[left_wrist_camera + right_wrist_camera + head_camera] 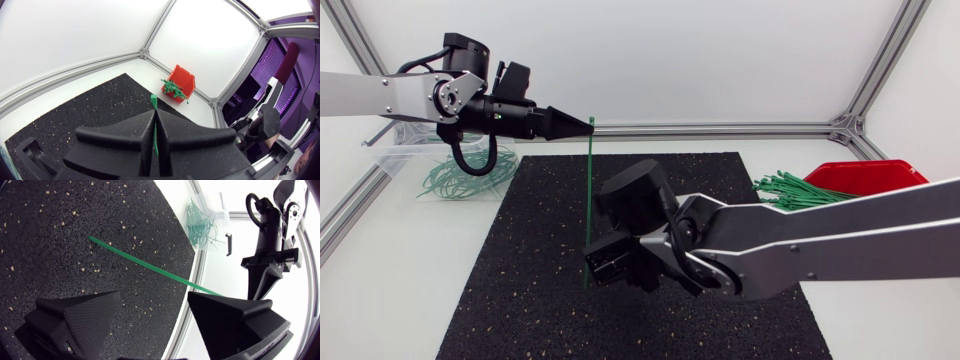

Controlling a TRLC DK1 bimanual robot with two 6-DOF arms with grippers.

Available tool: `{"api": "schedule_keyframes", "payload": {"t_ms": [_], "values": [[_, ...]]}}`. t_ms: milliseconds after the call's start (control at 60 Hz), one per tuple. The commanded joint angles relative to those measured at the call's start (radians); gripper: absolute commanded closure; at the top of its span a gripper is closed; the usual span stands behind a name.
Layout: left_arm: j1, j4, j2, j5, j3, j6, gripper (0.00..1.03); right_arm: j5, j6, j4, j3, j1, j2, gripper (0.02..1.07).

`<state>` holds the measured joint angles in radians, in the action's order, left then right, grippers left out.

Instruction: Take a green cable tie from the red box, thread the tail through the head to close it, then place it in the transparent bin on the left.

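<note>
Your left gripper is pinching one end of the green cable tie. Its fingers are pressed together, and a short green nub pokes out past them. That nub is probably the head, though the left wrist view is too cramped to be sure. Held this way, the strap stretches straight out over the black mat toward the near side. That presents its free end to your right gripper.

The right gripper sits low near the middle of the mat with its fingers spread wide. The strap crosses just ahead of them, ungripped.

At the far right, the red box has a bundle of loose green ties spilling over its left rim. At the far left, the transparent bin has closed green loops in and around it.
</note>
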<state>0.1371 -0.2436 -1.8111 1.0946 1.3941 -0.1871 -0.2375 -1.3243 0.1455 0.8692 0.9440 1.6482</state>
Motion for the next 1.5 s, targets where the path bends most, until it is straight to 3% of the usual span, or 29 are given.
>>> {"api": "schedule_keyframes", "payload": {"t_ms": [0, 433, 950, 1083, 1283, 1483], "values": [[-0.008, -0.013, -0.022, 0.011, 0.028, 0.005, 1.00, -0.008, -0.067, 0.034, -0.021, 0.018, 0.030, 0.10], [-0.004, -0.023, -0.014, 0.011, 0.020, 0.008, 1.00, 0.018, -0.348, 0.287, -0.099, 0.024, 0.128, 0.11], [0.010, -0.031, -0.025, 0.011, 0.031, 0.006, 1.00, 0.195, -0.678, 0.517, -0.177, -0.021, 0.199, 0.12], [0.009, -0.037, -0.024, 0.011, 0.033, 0.006, 1.00, 0.228, -0.744, 0.589, -0.173, -0.047, 0.254, 0.20], [0.002, -0.039, -0.024, 0.011, 0.033, 0.006, 1.00, 0.273, -0.767, 0.632, -0.177, -0.047, 0.272, 0.47], [-0.002, -0.039, -0.027, 0.011, 0.033, 0.003, 1.00, 0.285, -0.773, 0.661, -0.188, -0.040, 0.279, 0.62]]}}
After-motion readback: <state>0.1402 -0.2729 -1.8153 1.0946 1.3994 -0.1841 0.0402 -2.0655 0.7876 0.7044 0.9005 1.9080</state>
